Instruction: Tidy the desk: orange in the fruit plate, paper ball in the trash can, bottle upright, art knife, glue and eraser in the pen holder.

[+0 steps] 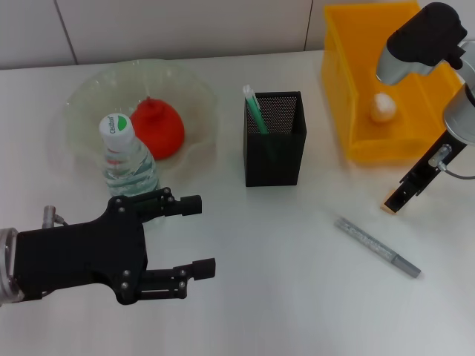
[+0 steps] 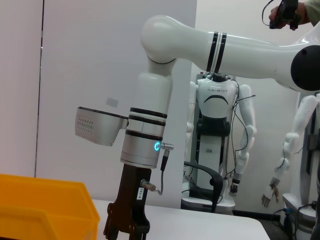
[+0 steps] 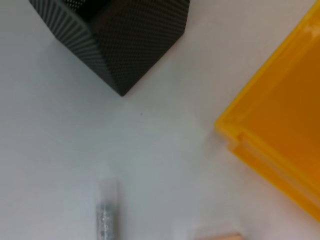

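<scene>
One bottle [image 1: 128, 157] upright, pen [image 1: 377, 247] – beside holder [image 1: 273, 139]

A white tabletop [image 1: 297, 282] carries everything; beyond its far edge runs a white tiled wall [image 1: 185, 30].

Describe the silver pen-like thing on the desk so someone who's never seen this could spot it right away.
Start at the black mesh pen holder in the middle of the white desk. Nearer the robot and toward its right lies a slim silver-grey stick, flat and diagonal. It is the only long thin item lying loose on the desk.
</scene>
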Controlling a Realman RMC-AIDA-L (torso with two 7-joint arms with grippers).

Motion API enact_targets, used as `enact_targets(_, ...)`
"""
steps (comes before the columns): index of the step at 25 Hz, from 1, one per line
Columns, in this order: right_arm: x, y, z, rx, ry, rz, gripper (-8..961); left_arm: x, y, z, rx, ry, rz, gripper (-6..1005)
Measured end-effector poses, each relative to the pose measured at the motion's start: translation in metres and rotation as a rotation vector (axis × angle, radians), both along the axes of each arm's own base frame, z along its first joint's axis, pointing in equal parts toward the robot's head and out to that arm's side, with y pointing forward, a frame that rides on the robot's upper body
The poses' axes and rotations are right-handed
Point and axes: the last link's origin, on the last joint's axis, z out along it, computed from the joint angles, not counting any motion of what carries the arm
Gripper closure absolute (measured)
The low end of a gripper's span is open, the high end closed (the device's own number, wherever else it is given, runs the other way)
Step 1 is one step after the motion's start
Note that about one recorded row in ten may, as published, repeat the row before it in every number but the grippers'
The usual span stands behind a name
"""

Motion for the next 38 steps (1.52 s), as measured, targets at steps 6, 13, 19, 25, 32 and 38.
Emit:
enact_targets(6, 0.003, 0.002, -0.004, 0.006, 0.002, 0.003, 205, -0.001, 0.000, 0.000, 0.002, 0.002, 0.003, 197)
enact_targets(13, 0.005, 0.003, -0.007, 0.006, -0.001, 0.012, 206, -0.001, 0.001, 0.000, 0.006, 0.002, 0.003, 197)
enact_targets(19, 0.004, 0.001, -0.012, -0.004, 0.005, 0.014, 207, -0.001, 0.001, 0.001, 0.007, 0.003, 0.003, 197)
enact_targets(25, 0.004, 0.002, -0.015, -0.006, 0.002, 0.019, 270, -0.001, 0.000, 0.000, 0.010, 0.004, -0.002, 197)
enact_targets(32, 0.007, 0.000, -0.017, -0.012, 0.002, 0.008, 361, -0.003, -0.001, 0.000, 0.007, -0.001, 0.006, 197)
enact_targets(38, 0.010, 0.000, -0.021, -0.016, 0.000, 0.004, 358, -0.003, -0.001, 0.000, 0.006, -0.002, 0.006, 197)
